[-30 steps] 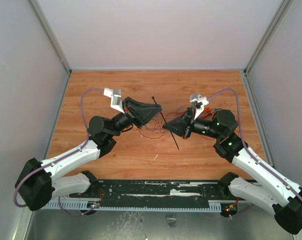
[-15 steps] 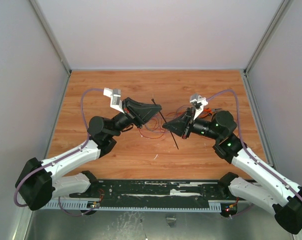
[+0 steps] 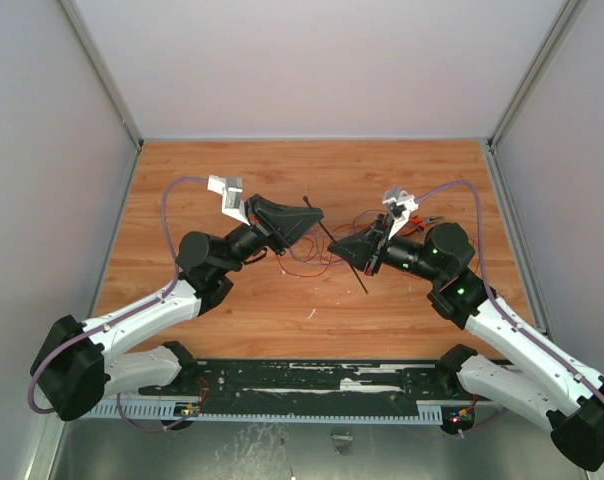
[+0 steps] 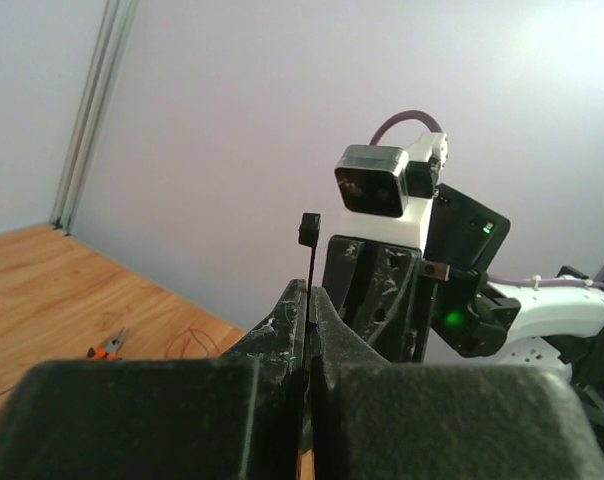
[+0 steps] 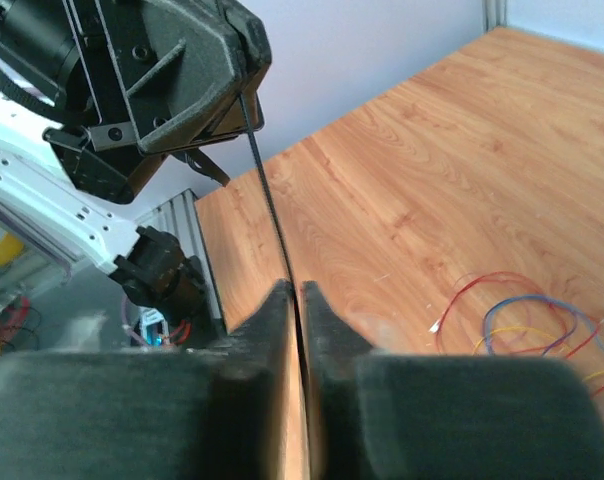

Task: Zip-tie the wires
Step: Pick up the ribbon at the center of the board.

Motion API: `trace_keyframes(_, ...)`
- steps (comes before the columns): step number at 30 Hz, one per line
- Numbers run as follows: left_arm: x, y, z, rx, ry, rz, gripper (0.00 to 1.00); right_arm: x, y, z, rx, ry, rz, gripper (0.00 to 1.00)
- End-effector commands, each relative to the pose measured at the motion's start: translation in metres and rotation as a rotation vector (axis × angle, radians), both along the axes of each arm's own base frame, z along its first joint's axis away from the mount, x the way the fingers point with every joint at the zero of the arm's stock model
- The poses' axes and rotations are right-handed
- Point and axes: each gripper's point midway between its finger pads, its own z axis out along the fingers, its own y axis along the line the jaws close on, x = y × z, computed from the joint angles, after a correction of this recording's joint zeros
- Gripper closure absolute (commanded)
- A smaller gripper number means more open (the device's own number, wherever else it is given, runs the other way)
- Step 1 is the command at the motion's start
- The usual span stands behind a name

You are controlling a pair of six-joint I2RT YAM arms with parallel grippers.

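Note:
The zip tie (image 3: pixel 334 245) is a thin black strip held in the air between both grippers, slanting from its head at the far left to its tail at the near right. My left gripper (image 3: pixel 318 213) is shut on it just below the head (image 4: pixel 309 228). My right gripper (image 3: pixel 343 249) is slightly open around the strip (image 5: pixel 270 200) lower down. The wires (image 3: pixel 312 262), thin red and dark loops, lie on the wooden table below the grippers. They also show in the right wrist view (image 5: pixel 527 322).
Orange-handled pliers (image 4: pixel 106 350) lie on the wooden table (image 3: pixel 212 180) beside a wire loop. Grey walls close in the table's left, back and right sides. A black rail (image 3: pixel 312 385) runs along the near edge between the arm bases.
My right gripper has shifted slightly to the right, and the zip tie's lower end has swung a little right with it. My left gripper has stayed almost still.

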Motion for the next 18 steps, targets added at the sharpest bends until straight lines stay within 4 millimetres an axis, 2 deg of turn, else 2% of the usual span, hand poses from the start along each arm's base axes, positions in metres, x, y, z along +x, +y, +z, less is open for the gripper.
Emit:
trace_keyframes(1, 0.007, 0.004, 0.010, -0.011, -0.013, 0.045, 1.00, 0.005, -0.004, -0.012, -0.037, 0.014, -0.051, 0.75)
trace_keyframes(5, 0.030, -0.001, 0.003, 0.062, 0.028, 0.122, 1.00, 0.019, -0.020, -0.016, -0.098, 0.009, -0.167, 0.38)
trace_keyframes(9, 0.066, -0.007, -0.010, 0.185, 0.054, 0.219, 1.00, 0.028, -0.039, -0.017, -0.118, 0.020, -0.285, 0.04)
trace_keyframes(11, 0.090, 0.000, -0.020, 0.235, 0.080, 0.284, 1.00, 0.033, -0.044, -0.025, -0.142, 0.046, -0.330, 0.01)
trace_keyframes(13, 0.115, 0.016, -0.031, 0.261, 0.122, 0.368, 1.00, 0.039, -0.048, -0.041, -0.190, 0.085, -0.361, 0.01)
trace_keyframes(16, 0.148, 0.055, -0.046, 0.285, 0.199, 0.521, 1.00, 0.050, -0.055, -0.078, -0.289, 0.162, -0.427, 0.01)
trace_keyframes(18, 0.160, 0.084, -0.052, 0.286, 0.241, 0.613, 1.00, 0.058, -0.057, -0.103, -0.351, 0.213, -0.460, 0.01)
